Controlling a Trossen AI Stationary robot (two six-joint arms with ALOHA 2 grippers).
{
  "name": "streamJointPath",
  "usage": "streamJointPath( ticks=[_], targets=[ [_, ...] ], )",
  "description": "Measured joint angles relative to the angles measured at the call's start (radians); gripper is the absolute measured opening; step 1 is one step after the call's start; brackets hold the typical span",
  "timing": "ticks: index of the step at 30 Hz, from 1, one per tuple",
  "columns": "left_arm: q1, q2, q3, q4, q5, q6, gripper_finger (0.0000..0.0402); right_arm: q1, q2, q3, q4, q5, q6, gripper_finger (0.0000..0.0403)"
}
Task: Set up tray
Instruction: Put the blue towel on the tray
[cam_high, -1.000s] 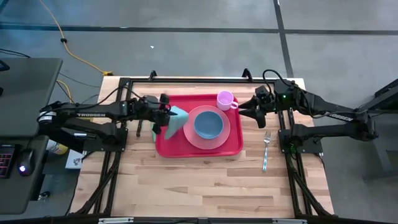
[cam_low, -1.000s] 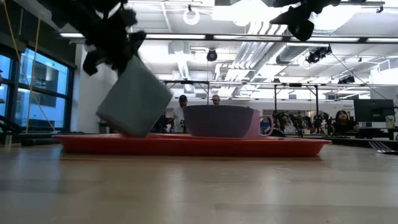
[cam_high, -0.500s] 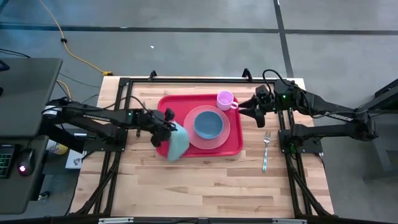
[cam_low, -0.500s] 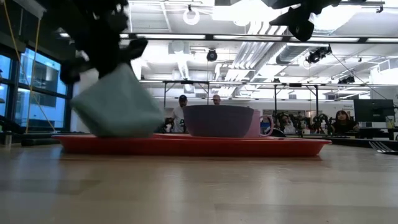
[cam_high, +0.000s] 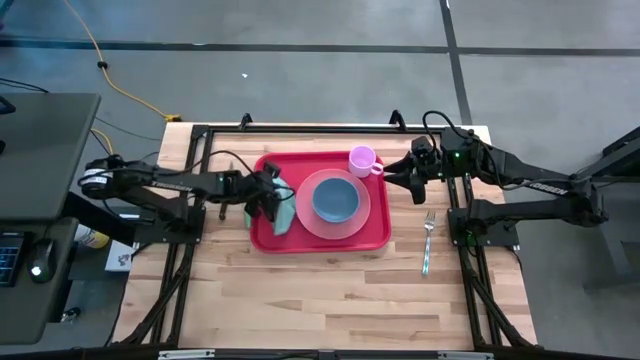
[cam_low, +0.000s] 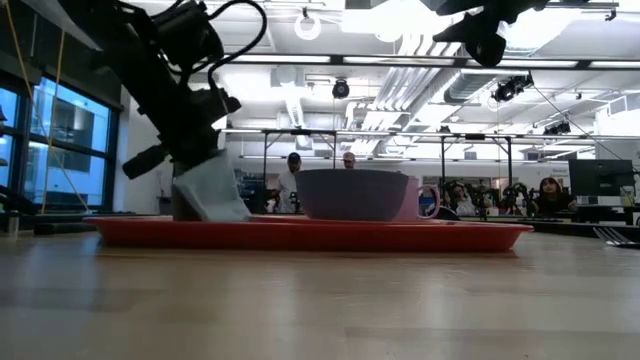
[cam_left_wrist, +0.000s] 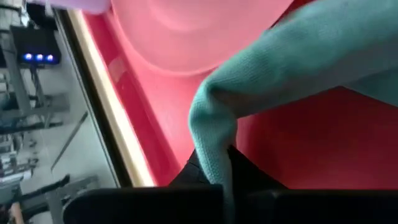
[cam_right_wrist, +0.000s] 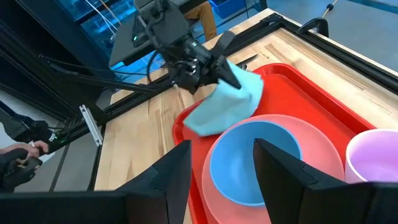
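We open on the bench (cam_high: 330, 290), pale wood planks, and the biggest thing on it is the tray (cam_high: 375, 235), red, sitting square between the 2 arms toward the far side. On the tray, a round pink plate (cam_high: 362, 218), and in the middle of that plate a blue bowl (cam_high: 335, 200). At the tray's far right corner stands a small pink cup (cam_high: 361, 159). Off the tray, on bare wood to its right, lies 1 fork (cam_high: 428, 240).

Now the action: the left end effector (cam_high: 268, 196) is down at the tray's left side, fingers pinched tight on a teal cloth (cam_high: 283, 208). The low view shows the cloth's lower edge down on the tray floor just beside the plate, with the upper part bunched up in the grip. The right end effector (cam_high: 395, 178) hangs above the tray's right rim near the cup, fingers parted about halfway, nothing between them.

So the step in hand looks like placing the napkin beside the plate. The next move, by my read, calls for the left fingers to open and lift clear without dragging the cloth. After that the fork is the obvious leftover, and the right arm is the nearer one for it.
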Motion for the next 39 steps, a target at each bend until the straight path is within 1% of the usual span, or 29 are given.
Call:
streamJointPath(
  ticks=[2,5,9,18,24,28,31,33,36,39],
  targets=[
    [0.02,0.0,0.0,0.004,0.019,0.002,0.0016,0.0,0.0,0.0,0.0,0.0,0.0,0.0151],
    [0.044,0.0,0.0,0.0,0.089,0.0,0.0016,0.0,0.0,0.0,0.0,0.0,0.0,0.0151],
    [0.043,0.0,0.0,0.002,0.091,-0.024,0.0024,0.0,0.0,0.0,0.0,0.0,0.0,0.0151],
    [0.043,0.0,0.0,0.017,0.077,-0.024,0.0117,0.0,0.0,0.0,0.0,0.0,-0.003,0.0152],
    [0.043,-0.028,0.001,0.091,-0.078,-0.024,0.0177,0.0,0.0,0.0,0.0,-0.005,-0.003,0.0152],
    [0.043,-0.086,0.002,0.101,-0.081,-0.028,0.0214,0.0,0.0,0.0,0.0,-0.014,0.001,0.0153],
    [0.043,-0.14,0.002,0.095,-0.076,-0.082,0.023,0.0,0.0,0.0,-0.006,-0.015,0.003,0.0158],
    [0.043,-0.179,0.004,0.059,-0.069,-0.146,0.0236,0.0,0.0,0.0,-0.007,-0.015,0.003,0.0161],
    [0.043,-0.241,0.016,0.007,-0.061,-0.255,0.0237,0.0,0.0,0.0,-0.007,-0.015,0.003,0.0163],
    [0.043,-0.305,0.032,-0.07,-0.012,-0.379,0.0233,0.0,0.0,0.0,-0.009,-0.015,-0.005,0.0161]
  ],
)
